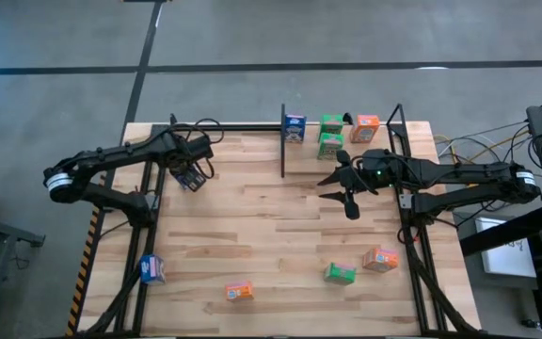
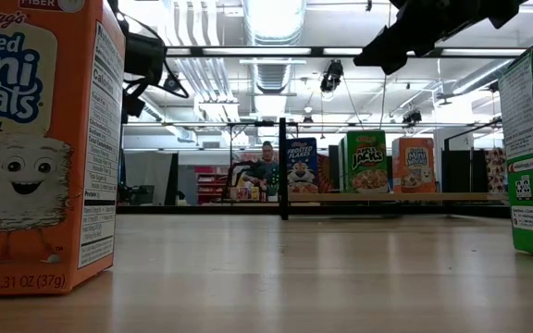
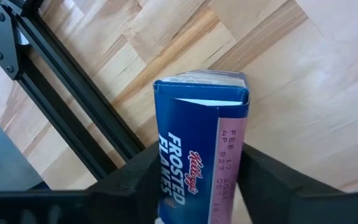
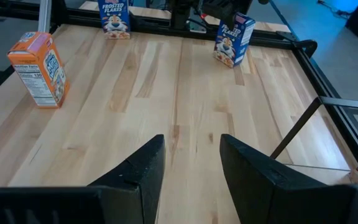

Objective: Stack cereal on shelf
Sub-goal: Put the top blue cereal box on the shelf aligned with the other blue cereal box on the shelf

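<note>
The left gripper [image 1: 192,177] is at the far left of the table, raised above the wood. Its two fingers [image 3: 135,180] close on a blue Frosted Flakes box [image 3: 201,143], one finger against each side; the box is gripped and clear of the tabletop [image 1: 280,235].

The right gripper [image 1: 344,188] hovers right of centre, just in front of the shelf [image 1: 346,151]. In the right wrist view its fingers [image 4: 142,171] stand apart with bare wood between them. It holds nothing and touches nothing.

Count of cereal boxes in the high view: nine.

- Blue, three: the one in the left gripper; one at the near left edge of the table [image 1: 151,269]; one on the shelf just right of the black divider [image 1: 294,127].
- Green, three: one on the shelf [image 1: 332,124]; one directly in front of it [image 1: 329,145]; one standing at the near right of the table [image 1: 340,273].
- Orange, three: one near the front edge, left of centre [image 1: 239,292]; one on the shelf at its right end [image 1: 366,128]; one at the near right, just beside the green box [image 1: 380,259].

The shelf runs along the far edge, right of the table's middle. From the low view, three boxes stand upright on it in a row: blue [image 2: 302,166], green [image 2: 366,162], orange [image 2: 416,165].
</note>
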Controlling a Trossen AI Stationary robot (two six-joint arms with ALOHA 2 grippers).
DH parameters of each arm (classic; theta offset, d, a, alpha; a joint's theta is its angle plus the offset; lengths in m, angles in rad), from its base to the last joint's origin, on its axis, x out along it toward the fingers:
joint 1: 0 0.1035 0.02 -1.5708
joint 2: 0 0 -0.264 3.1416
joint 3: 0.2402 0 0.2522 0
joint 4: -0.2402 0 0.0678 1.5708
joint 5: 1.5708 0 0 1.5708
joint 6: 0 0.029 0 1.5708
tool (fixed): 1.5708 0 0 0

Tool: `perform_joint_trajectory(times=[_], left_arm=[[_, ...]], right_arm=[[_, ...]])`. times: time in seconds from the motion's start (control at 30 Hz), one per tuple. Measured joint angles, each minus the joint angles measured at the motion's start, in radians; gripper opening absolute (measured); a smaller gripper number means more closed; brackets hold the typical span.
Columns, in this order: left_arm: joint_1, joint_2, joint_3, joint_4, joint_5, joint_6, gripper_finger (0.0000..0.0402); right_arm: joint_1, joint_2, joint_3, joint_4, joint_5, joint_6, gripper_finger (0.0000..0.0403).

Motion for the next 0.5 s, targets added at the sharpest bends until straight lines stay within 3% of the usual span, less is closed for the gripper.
perform_joint_trajectory(times=[0.2, 0.5], left_arm=[[0.000, -0.001, 0.001, 0.000, 0.003, -0.020, 0.0127], [-0.027, -0.001, 0.145, 0.002, 0.076, -0.028, 0.0136]], right_arm=[[0.000, 0.000, -0.002, -0.005, 0.000, 0.000, 0.0146], [0.000, -0.020, -0.003, -0.082, 0.000, 0.000, 0.0145]])
